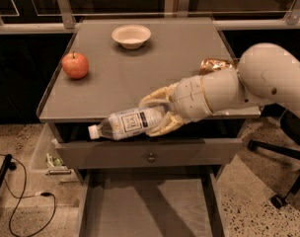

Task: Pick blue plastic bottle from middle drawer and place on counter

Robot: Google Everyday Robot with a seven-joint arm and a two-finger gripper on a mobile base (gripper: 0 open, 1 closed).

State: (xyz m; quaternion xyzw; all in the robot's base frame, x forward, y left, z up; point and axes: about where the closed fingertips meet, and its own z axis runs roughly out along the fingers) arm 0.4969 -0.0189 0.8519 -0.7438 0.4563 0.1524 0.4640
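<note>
My gripper is shut on the blue plastic bottle, a clear bottle with a white cap and a white-and-dark-blue label. The bottle lies roughly level, cap pointing left, in the air at the front edge of the counter, partly over it. The white arm reaches in from the right. The middle drawer stands pulled out below, its flat grey floor showing.
A red apple sits on the counter's left side and a white bowl at the back. A golden-brown drink can lies at the right, partly behind my arm. A knobbed drawer panel is below the counter edge. Cables lie on the floor left.
</note>
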